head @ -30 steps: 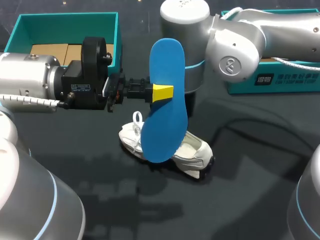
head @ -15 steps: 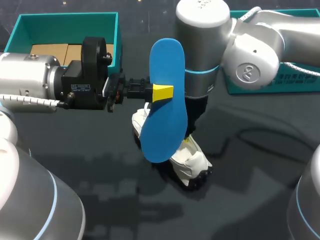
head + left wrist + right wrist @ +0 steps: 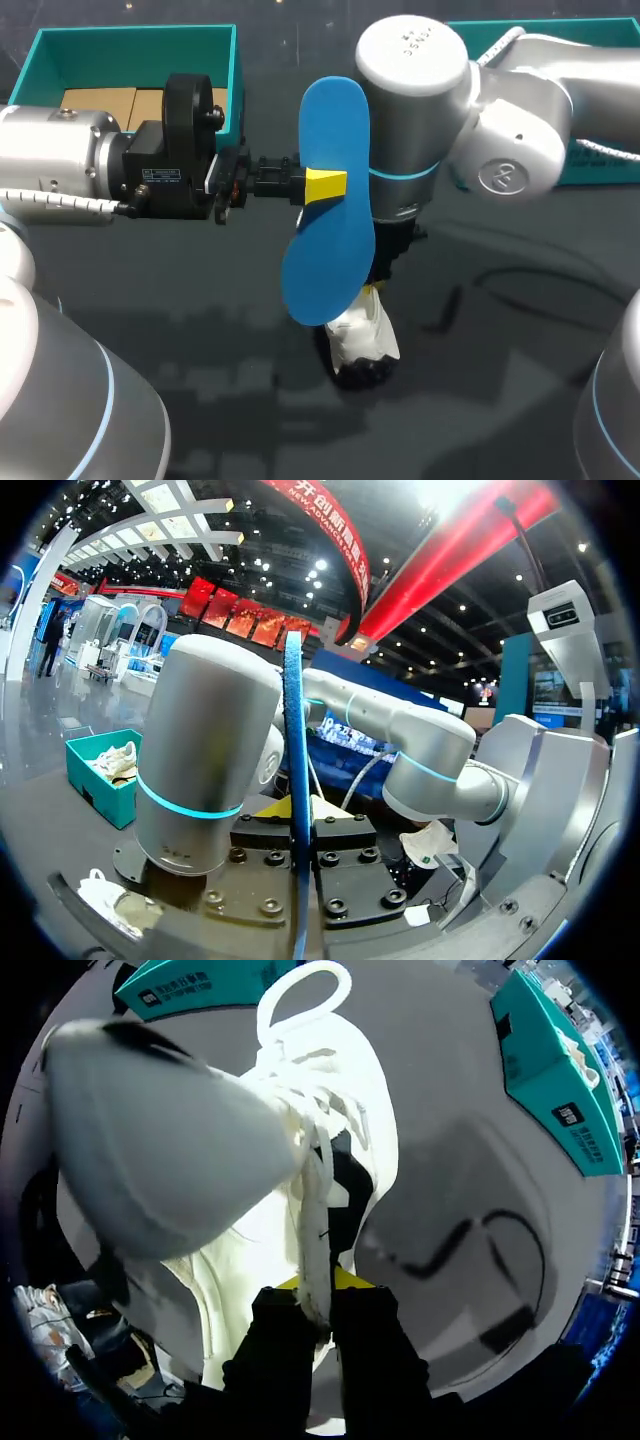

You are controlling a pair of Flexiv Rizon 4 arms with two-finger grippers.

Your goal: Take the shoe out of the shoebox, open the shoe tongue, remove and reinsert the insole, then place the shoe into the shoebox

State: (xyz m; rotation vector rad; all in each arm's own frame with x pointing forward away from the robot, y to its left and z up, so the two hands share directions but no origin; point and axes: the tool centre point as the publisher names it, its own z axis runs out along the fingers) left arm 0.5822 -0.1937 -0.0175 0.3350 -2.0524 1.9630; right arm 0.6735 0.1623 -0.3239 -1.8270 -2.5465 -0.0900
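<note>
The white shoe (image 3: 250, 1160) is right under my right gripper (image 3: 320, 1285), fingers pinched on its upper by the laces. Alongside, my left gripper (image 3: 322, 186) clamps the blue insole (image 3: 330, 200) at its middle, standing upright.

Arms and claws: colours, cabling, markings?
Left arm and right arm: silver, rounded joints, pale braided cables alongside. Right has a cyan light ring and a round emblem on a joint. Left wrist block is black. Left claw and right claw: black fingers, yellow tips.
</note>
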